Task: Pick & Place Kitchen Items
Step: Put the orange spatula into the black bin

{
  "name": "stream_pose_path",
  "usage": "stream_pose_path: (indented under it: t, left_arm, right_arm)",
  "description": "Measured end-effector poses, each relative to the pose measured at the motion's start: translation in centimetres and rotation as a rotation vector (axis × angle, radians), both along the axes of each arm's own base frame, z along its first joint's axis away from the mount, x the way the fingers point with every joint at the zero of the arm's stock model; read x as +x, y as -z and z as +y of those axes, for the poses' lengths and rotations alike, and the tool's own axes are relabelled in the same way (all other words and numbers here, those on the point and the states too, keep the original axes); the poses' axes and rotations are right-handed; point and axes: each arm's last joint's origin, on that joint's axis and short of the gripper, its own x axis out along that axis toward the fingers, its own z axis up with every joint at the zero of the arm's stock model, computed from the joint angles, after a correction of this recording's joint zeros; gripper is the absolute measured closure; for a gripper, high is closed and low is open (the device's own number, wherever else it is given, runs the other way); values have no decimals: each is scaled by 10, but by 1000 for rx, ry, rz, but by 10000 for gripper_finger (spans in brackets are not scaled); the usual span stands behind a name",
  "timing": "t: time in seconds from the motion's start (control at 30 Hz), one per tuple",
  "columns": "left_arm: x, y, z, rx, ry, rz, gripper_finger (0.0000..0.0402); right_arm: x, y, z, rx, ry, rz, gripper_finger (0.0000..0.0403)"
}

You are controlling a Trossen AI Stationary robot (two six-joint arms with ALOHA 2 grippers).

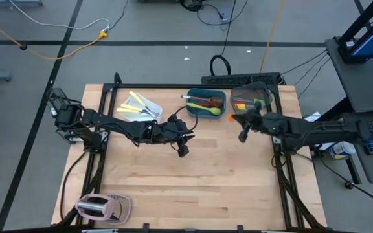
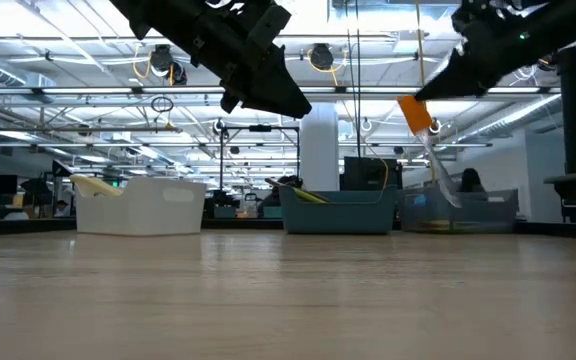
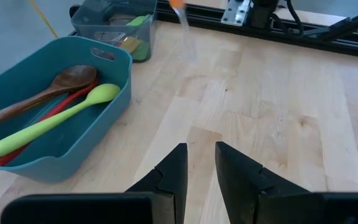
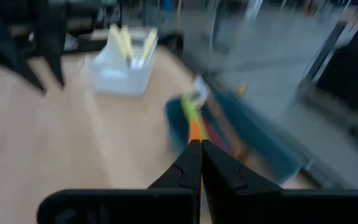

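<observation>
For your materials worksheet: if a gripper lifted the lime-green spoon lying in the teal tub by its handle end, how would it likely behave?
The slim lime-green spoon looks like moulded plastic or silicone, so probably light. Its long thin handle suggests that it might droop or swing if held at one end. It lies across the red spoon in the teal rectangular tub, so lifting it might nudge that spoon.

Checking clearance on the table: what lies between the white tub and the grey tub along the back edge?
The teal tub sits between the white tub and the grey tub, holding spoons; the high view shows it.

Overhead looks straight down; low looks level across table; both share teal tub.
</observation>
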Motion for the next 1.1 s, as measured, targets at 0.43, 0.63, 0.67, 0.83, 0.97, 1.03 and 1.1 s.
stream_pose_path:
  t: [0.43, 0.63, 0.67, 0.83, 0.97, 1.03, 1.1]
  left_arm:
    - [0, 0, 0, -29, -16, -8, 314]
    - [0, 0, 0, -29, -16, -8, 314]
    - [0, 0, 0, -29, -16, -8, 314]
    - [0, 0, 0, -29, -16, -8, 314]
    - [0, 0, 0, -29, -15, -8, 314]
    - [0, 0, 0, -26, -14, -7, 314]
    - [0, 0, 0, -25, -13, -7, 314]
  right_arm:
    - [-5, -23, -35, -566, 222, 170, 403]
    - [-14, -22, -51, -612, 391, 298, 403]
    - [-15, -22, -52, -609, 403, 301, 403]
    - [-18, -12, -61, -596, 445, 341, 403]
    - [-22, 12, -65, -598, 460, 406, 403]
    - [-25, 23, -66, -636, 473, 420, 403]
    - [-29, 33, -68, -695, 495, 423, 403]
